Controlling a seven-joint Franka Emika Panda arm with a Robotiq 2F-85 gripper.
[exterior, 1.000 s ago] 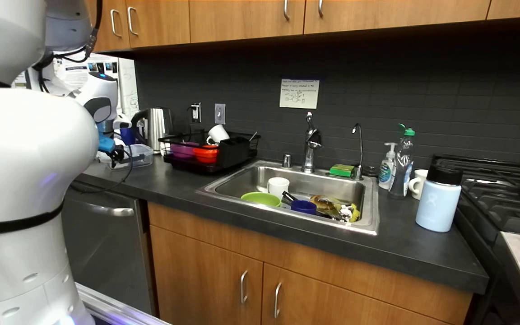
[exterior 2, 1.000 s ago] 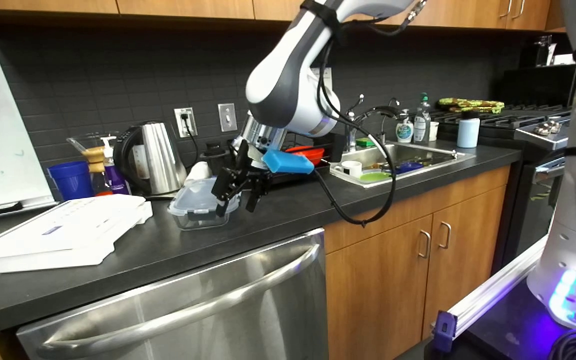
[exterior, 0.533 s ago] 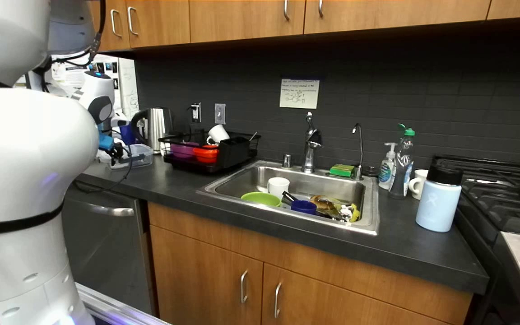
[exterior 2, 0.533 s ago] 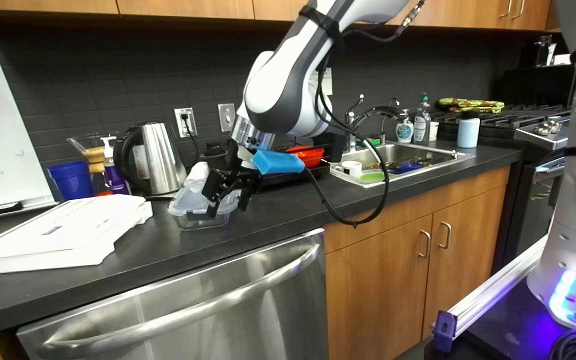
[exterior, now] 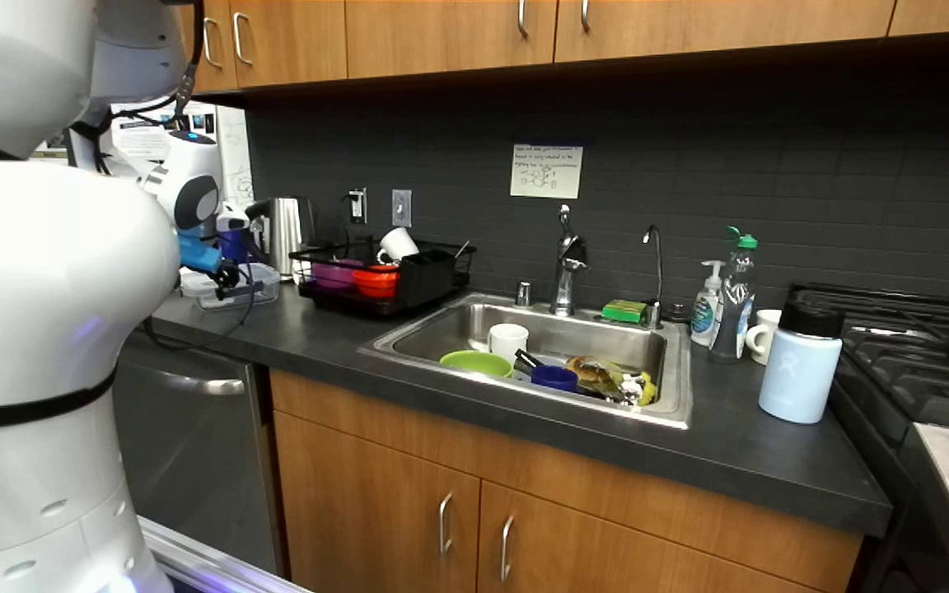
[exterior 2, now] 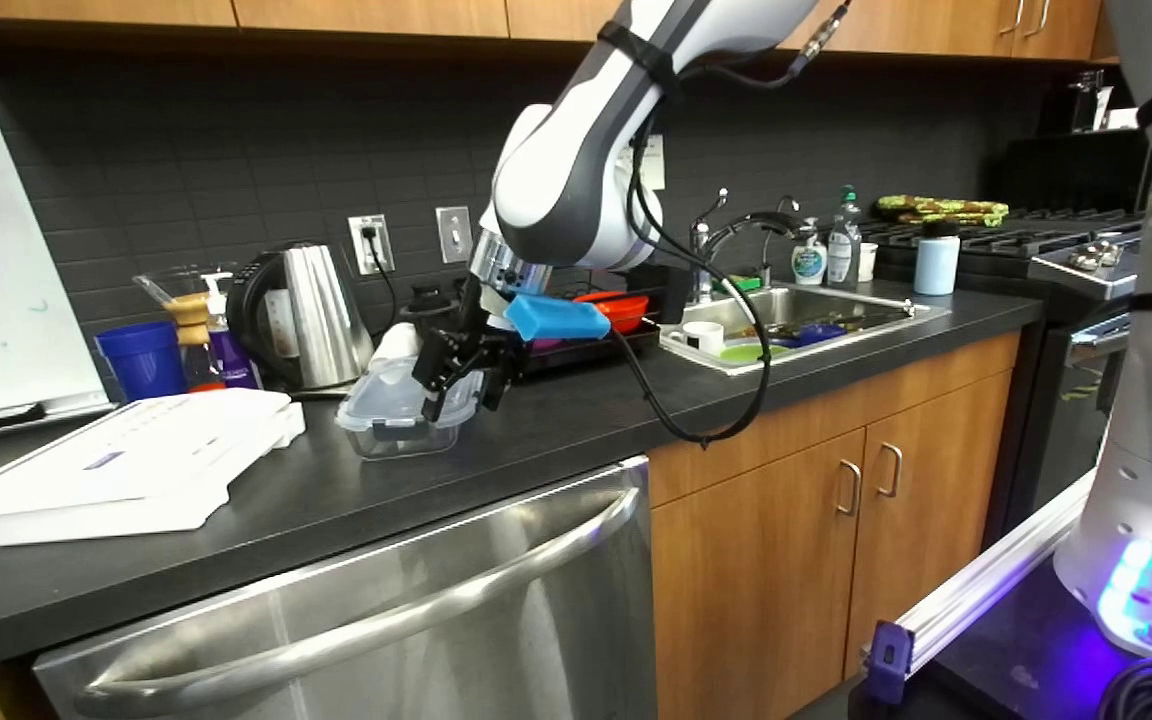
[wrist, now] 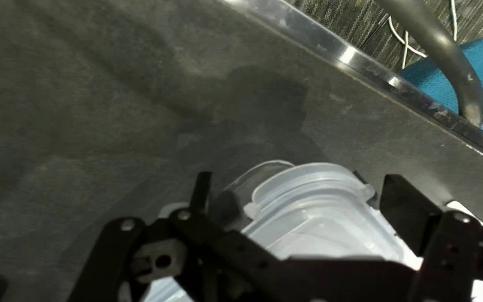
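A clear plastic food container with a translucent lid (wrist: 325,228) stands on the dark counter (wrist: 99,105). In the wrist view the lid's rounded end lies between the widely parted black fingers of my gripper (wrist: 302,191). In an exterior view the gripper (exterior 2: 462,402) hangs tilted downward over the near right part of the container (exterior 2: 386,395), partly covering it. The gripper (exterior: 229,287) also shows in front of the container (exterior: 267,284) from farther off. Nothing is gripped; whether a finger touches the container I cannot tell.
A steel kettle (exterior 2: 324,315) and a blue cup (exterior 2: 141,362) stand behind. White flat boxes (exterior 2: 136,455) lie to the left of the container. A black dish rack (exterior: 425,280) and a sink (exterior: 676,412) holding dishes are farther along. An arm cable (exterior 2: 704,440) loops low.
My gripper has shifted a little leftward, then slightly back and up, as seen in the exterior view facing the container. It stays open, and the container has not moved.
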